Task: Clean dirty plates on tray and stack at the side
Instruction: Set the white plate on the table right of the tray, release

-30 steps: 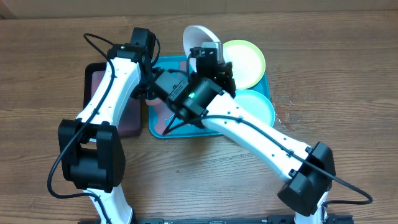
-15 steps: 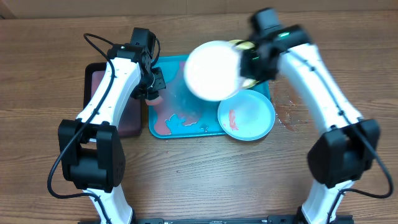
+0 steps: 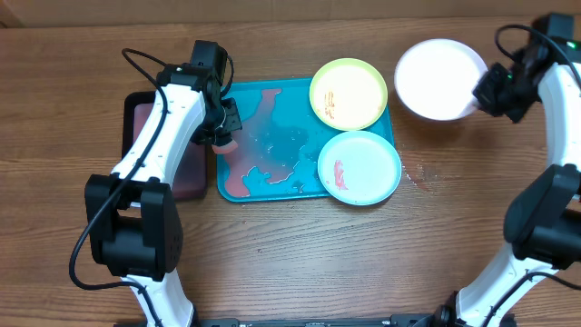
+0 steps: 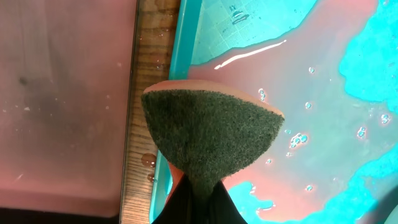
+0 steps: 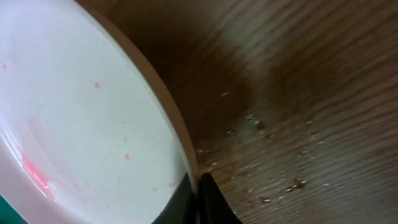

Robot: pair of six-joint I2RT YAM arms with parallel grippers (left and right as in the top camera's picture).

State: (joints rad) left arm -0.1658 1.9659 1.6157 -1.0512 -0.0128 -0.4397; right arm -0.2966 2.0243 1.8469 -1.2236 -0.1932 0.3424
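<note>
Grainy wooden desk (image 3: 272, 263); left tool (image 3: 223, 136) clenches a rough, fan-shaped sponge (image 4: 208, 134) at the wet tray (image 4: 188, 31) rim, right tool (image 3: 481, 91) grips the round white plate (image 3: 438, 77).

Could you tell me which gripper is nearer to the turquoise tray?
Left. The left gripper, shut on a sponge, is over the tray's left rim; the right gripper, gripping the white plate, is past its right side.

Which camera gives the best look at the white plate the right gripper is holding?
Overhead: it shows the whole white plate, pinched at its rim by the right gripper, clear of the tray. The right wrist shows only part of its face, with pink specks. The left wrist misses it entirely.
</note>
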